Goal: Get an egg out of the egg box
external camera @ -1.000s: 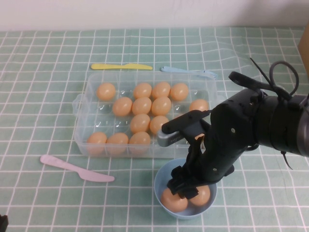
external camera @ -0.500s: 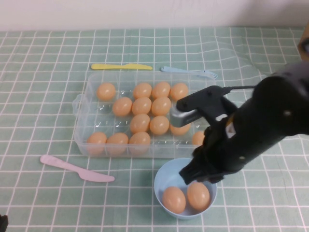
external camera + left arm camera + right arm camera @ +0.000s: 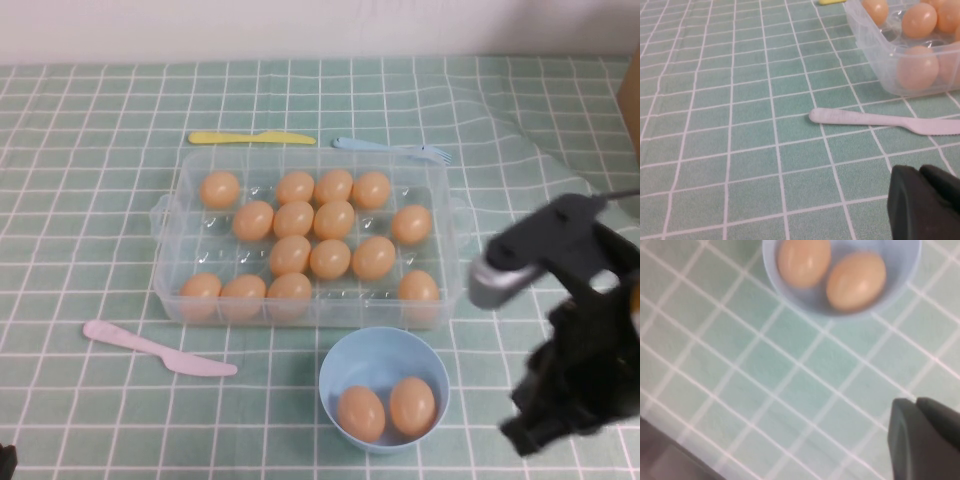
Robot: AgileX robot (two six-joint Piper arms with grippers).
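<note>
The egg box [image 3: 172, 262] sits in the middle of the surface [image 3: 90, 110], which is covered with a green checked cloth, and it holds about a dozen orange-tan eggs in loose rows. Just in front of it, on the robot's side, stands a light-blue bowl [image 3: 340, 362] with two eggs lying side by side – the egg [image 3: 361, 413] on the left and a second egg [image 3: 412, 404] touching it on the right.

The right gripper [image 3: 535, 432] hangs above the cloth to the right of the bowl, apart from it, its fingers [image 3: 925, 440] clenched together and grasping nothing. The left gripper [image 3: 927, 202] is low at the near left of the surface, with only its dark tip showing in its own wrist view – its fingers are clenched and holding nothing.

A pink plastic knife [image 3: 158, 349] lies in front of the box's left end. Behind the box lie a yellow knife [image 3: 250, 138] and a pale blue fork [image 3: 392, 149], end to end along its far wall.
</note>
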